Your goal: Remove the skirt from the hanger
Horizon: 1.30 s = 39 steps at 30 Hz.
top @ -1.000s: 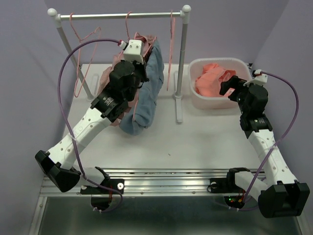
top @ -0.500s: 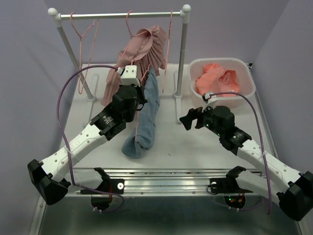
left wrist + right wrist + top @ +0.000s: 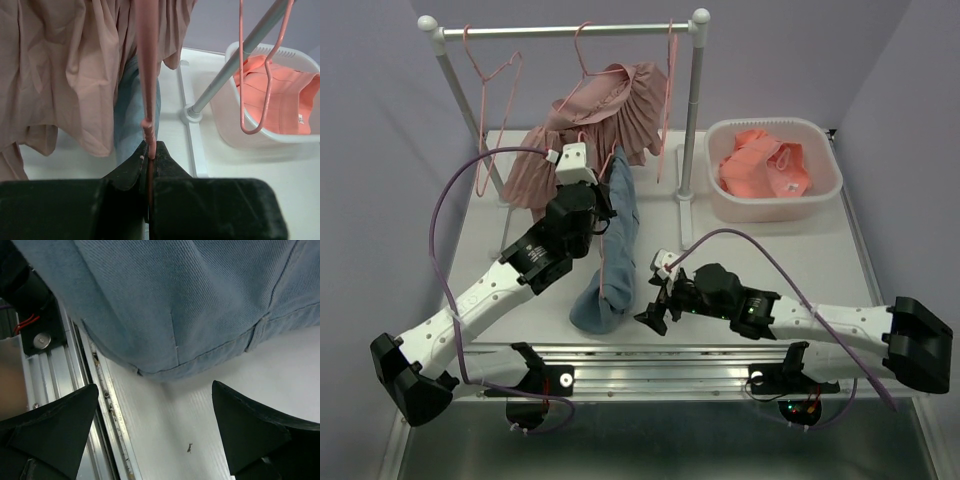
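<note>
A blue denim skirt [image 3: 612,250] hangs on a pink wire hanger [image 3: 148,75], its hem hanging above the table near the front. My left gripper [image 3: 603,197] is shut on the hanger's wire, which runs straight between the closed jaws in the left wrist view [image 3: 150,146]; the blue skirt [image 3: 132,110] shows just behind it. My right gripper [image 3: 655,312] is open and empty, low over the table just right of the skirt's hem. In the right wrist view the skirt [image 3: 175,300] fills the top, just beyond the open gripper [image 3: 155,425], not touching it.
A pink pleated skirt [image 3: 590,120] hangs from the rail [image 3: 570,31] behind my left arm. Empty pink hangers [image 3: 490,75] hang there too. The rack post [image 3: 692,120] stands mid-table. A white basket [image 3: 775,210] with orange cloth sits back right. An aluminium rail [image 3: 660,365] runs along the front.
My right arm has swung from the basket down to the front centre, beside the skirt's hem. My left gripper has drawn the hanger and blue skirt lower and nearer the front.
</note>
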{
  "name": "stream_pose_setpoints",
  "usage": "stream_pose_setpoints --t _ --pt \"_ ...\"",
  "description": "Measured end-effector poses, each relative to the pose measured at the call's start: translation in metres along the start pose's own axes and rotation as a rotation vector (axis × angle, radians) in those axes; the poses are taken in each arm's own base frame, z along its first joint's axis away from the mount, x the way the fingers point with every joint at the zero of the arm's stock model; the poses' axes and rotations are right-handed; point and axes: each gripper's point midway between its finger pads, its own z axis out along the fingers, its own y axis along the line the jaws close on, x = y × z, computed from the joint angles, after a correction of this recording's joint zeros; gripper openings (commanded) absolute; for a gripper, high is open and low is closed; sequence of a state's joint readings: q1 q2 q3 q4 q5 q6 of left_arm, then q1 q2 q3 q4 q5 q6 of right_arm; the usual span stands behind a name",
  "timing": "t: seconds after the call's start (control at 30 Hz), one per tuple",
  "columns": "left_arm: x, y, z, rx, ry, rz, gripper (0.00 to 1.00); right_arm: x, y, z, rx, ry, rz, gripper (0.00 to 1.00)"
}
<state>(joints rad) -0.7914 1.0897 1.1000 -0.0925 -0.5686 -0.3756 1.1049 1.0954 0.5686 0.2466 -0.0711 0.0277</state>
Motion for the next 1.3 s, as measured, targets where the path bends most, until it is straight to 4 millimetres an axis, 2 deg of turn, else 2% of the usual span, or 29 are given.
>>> stream_pose_setpoints --t 0.03,0.17,0.43,0.5,0.53,0.6,0.63,0.67,0.73,0.8,0.9,1.07,1.17,1.3 --pt "0.001 0.001 -0.002 0.0 0.001 -0.006 0.0 0.004 0.001 0.01 0.001 0.012 -0.012 1.0" --pt "0.004 0.001 -0.005 0.009 0.006 -0.023 0.0 0.009 0.0 0.028 0.013 0.01 -0.027 1.0" --pt "0.011 0.001 -0.008 0.023 0.022 -0.032 0.0 -0.009 -0.007 0.059 0.057 -0.043 -0.033 0.94" --pt "0.01 0.001 -0.009 0.026 0.02 -0.039 0.0 -0.01 -0.003 0.062 0.037 -0.051 -0.036 0.82" --pt "0.009 0.001 -0.009 0.027 0.019 -0.042 0.0 -0.008 -0.001 0.063 0.027 -0.049 -0.035 0.67" --pt "0.01 0.002 -0.009 0.027 0.018 -0.047 0.0 -0.007 0.007 0.066 -0.007 -0.049 -0.041 0.51" --pt "0.011 0.002 -0.01 0.026 0.02 -0.048 0.0 -0.006 0.011 0.066 -0.024 -0.048 -0.045 0.35" --pt "0.013 0.003 -0.01 0.025 0.022 -0.047 0.0 -0.005 0.014 0.067 -0.036 -0.047 -0.05 0.27" --pt "0.016 0.004 -0.01 0.023 0.026 -0.048 0.0 -0.007 0.02 0.067 -0.058 -0.054 -0.049 0.01" --pt "0.019 0.006 -0.01 0.02 0.032 -0.047 0.0 -0.01 0.022 0.067 -0.063 -0.065 -0.039 0.01" --pt "0.025 0.01 -0.011 0.013 0.039 -0.047 0.0 -0.01 0.014 0.066 -0.004 -0.065 -0.015 0.01" --pt "0.038 0.019 -0.009 -0.021 0.054 -0.053 0.0 -0.018 -0.02 0.051 0.21 -0.071 0.04 0.01" --pt "0.053 0.027 -0.008 -0.055 0.073 -0.059 0.0 -0.04 -0.047 0.025 0.379 -0.133 0.088 0.01" --pt "0.073 0.038 -0.007 -0.089 0.1 -0.067 0.0 -0.062 -0.073 -0.007 0.55 -0.198 0.131 0.01"
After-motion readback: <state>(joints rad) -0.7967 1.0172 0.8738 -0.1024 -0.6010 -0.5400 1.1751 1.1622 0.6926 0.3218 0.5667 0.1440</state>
